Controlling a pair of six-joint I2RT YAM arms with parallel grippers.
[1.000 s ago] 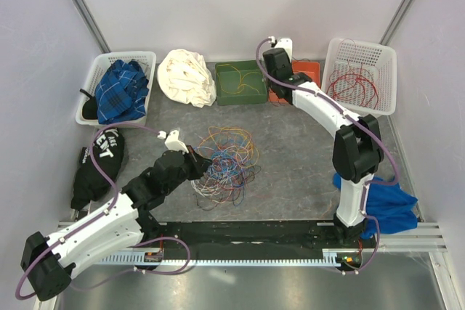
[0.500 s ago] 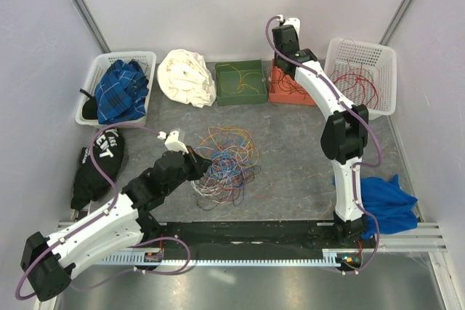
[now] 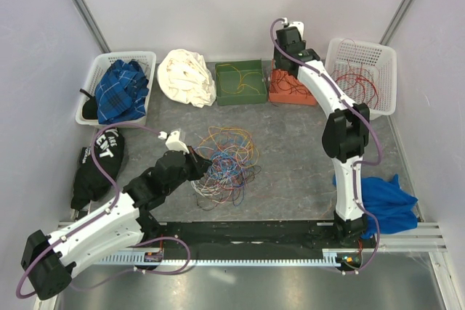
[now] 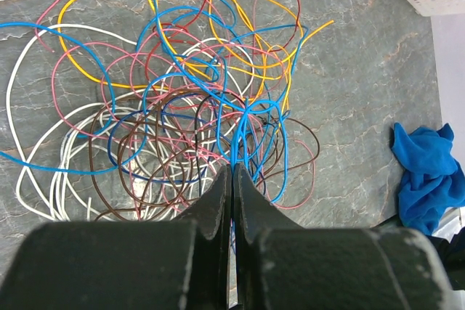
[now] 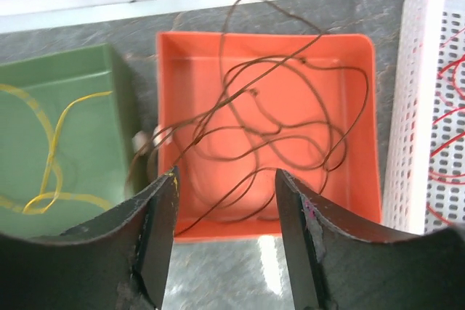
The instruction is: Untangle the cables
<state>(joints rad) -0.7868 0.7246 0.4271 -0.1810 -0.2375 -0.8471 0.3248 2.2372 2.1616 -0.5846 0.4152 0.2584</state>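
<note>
The cables (image 3: 229,159) lie in a loose tangle mid-table, in blue, yellow, red, pink, brown and white (image 4: 182,99). My left gripper (image 3: 200,165) sits at the tangle's near left edge. Its jaws are shut (image 4: 232,170) on a blue cable (image 4: 251,117) where several blue strands converge. My right gripper (image 3: 283,70) hangs open (image 5: 225,176) above the orange tray (image 5: 265,36), with nothing between its fingers. A thin brown cable (image 5: 276,117) lies looped inside that tray, one end trailing over its left wall.
A green tray (image 3: 241,96) holding a yellow cable (image 5: 51,157) sits left of the orange tray (image 3: 280,98). A white basket (image 3: 361,49) of red cables (image 5: 450,78) is on its right. Cloths: plaid in a basket (image 3: 120,88), white (image 3: 187,76), black (image 3: 98,161), blue (image 3: 389,201).
My right arm swung right and farther back over the orange tray, and its jaws opened. The left arm and the tangle have not moved.
</note>
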